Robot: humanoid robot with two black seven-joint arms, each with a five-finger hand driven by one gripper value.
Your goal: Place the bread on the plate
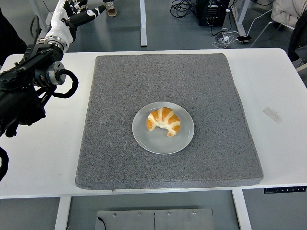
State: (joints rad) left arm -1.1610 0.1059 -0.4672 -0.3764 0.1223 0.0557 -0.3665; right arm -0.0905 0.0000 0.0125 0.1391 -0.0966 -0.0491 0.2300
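Note:
A golden croissant (164, 120) lies on a round grey plate (163, 142) in the middle of a grey mat (168, 76). My left arm comes in from the left edge and points up and away; its hand (79, 10) is at the top left, beyond the table's far edge, fingers spread and empty, far from the plate. My right arm is out of view.
The white table (283, 96) extends to both sides of the mat. A small strip of tape (273, 115) lies on its right side. Table legs, cables and equipment (211, 12) stand on the floor behind. A person's feet (111, 8) show at the top.

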